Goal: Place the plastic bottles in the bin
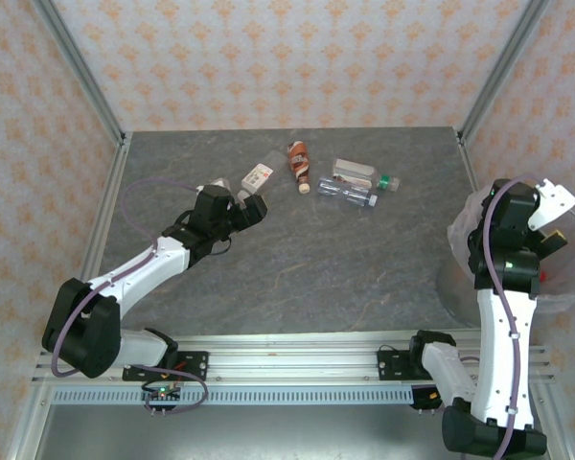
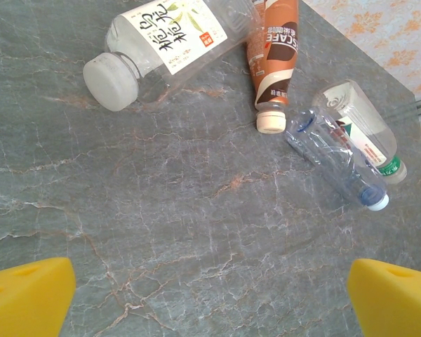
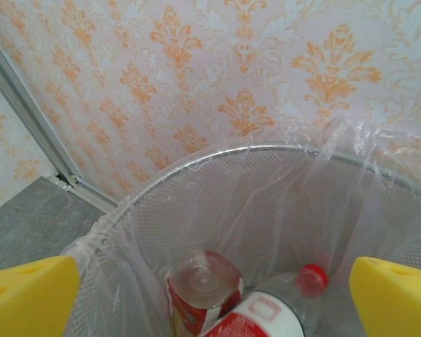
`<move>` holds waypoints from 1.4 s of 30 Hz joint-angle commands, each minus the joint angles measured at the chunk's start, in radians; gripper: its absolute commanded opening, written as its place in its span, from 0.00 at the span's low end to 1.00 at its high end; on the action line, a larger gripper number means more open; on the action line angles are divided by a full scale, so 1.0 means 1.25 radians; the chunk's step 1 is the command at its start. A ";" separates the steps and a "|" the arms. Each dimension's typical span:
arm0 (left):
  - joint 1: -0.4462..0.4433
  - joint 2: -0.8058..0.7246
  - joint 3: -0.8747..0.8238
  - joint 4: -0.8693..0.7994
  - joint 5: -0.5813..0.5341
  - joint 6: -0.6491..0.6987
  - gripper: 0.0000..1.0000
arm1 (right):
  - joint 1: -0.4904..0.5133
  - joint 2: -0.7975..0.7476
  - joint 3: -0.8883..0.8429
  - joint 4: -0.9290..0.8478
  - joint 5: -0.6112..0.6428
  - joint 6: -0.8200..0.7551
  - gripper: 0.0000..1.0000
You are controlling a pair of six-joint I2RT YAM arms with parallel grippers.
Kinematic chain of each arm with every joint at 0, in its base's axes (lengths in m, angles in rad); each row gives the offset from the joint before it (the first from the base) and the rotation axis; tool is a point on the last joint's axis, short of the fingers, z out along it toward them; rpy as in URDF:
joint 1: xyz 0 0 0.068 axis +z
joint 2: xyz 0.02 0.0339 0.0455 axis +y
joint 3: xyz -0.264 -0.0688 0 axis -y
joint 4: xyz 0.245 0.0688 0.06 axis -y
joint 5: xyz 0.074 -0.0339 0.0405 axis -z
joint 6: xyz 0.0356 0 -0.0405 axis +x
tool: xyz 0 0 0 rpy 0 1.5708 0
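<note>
The right claw hangs spread wide and empty over the bin at the right edge of the table, likely so bottles can drop in. Two plastic bottles lie inside. The left claw, spread too, points at four plastic bottles near the far edge.

Glossy plastic bottles, matt stone-look table, metal-mesh bin, translucent plastic bag

Grey veined table stands inside orange-patterned walls.
</note>
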 commanded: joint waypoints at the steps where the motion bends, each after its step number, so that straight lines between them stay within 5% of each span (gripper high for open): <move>1: 0.003 0.003 0.001 -0.008 -0.017 0.020 1.00 | -0.003 -0.001 -0.009 0.017 -0.020 0.001 0.99; 24: 0.003 0.061 0.119 -0.102 -0.033 0.092 1.00 | -0.003 -0.108 -0.098 0.189 -0.265 -0.073 0.99; 31: 0.003 0.079 0.126 -0.099 -0.034 0.079 1.00 | 0.005 -0.114 -0.098 0.201 -0.495 -0.106 0.99; 37: 0.003 0.101 0.146 -0.122 -0.034 0.082 1.00 | 0.056 -0.071 -0.081 0.172 -0.643 -0.168 0.99; 42: 0.007 0.143 0.218 -0.228 -0.092 0.124 1.00 | 0.145 -0.030 -0.069 0.151 -0.660 -0.200 0.99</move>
